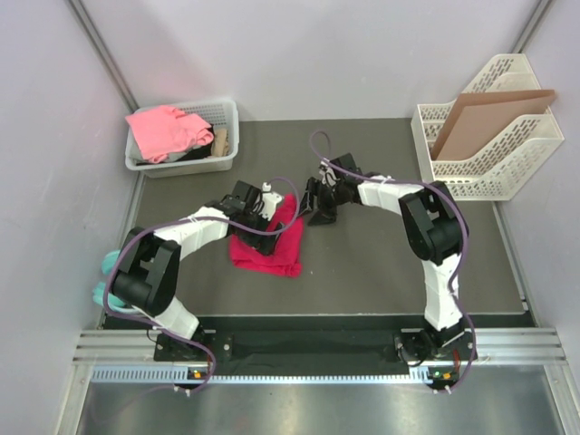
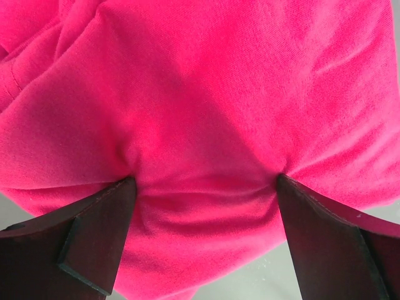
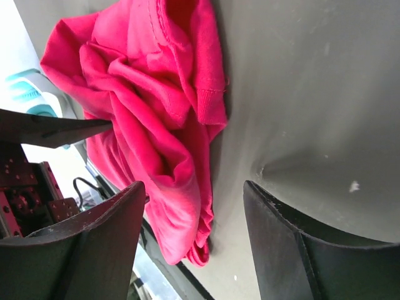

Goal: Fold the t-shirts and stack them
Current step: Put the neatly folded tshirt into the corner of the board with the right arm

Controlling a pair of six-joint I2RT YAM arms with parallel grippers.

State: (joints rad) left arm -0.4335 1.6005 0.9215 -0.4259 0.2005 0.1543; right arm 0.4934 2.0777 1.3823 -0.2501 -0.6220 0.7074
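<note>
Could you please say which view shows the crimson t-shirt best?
Right wrist view: the crimson t-shirt shows crumpled folds clearly. Left wrist sees only close-up cloth; top view shows it small, partly under the left arm.

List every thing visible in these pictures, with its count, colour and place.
crimson t-shirt: one, deep red, crumpled mid-mat
pink t-shirt: one, salmon, in the basket
basket: one, white, far left corner
file rack: one, white, far right
cardboard sheet: one, brown, standing in the rack
teal item: one, teal, left edge, mostly hidden
mat: one, dark grey, on the table
left gripper: one, black, open, fingers pressing the crimson t-shirt
right gripper: one, black, open, empty, beside that shirt
</note>
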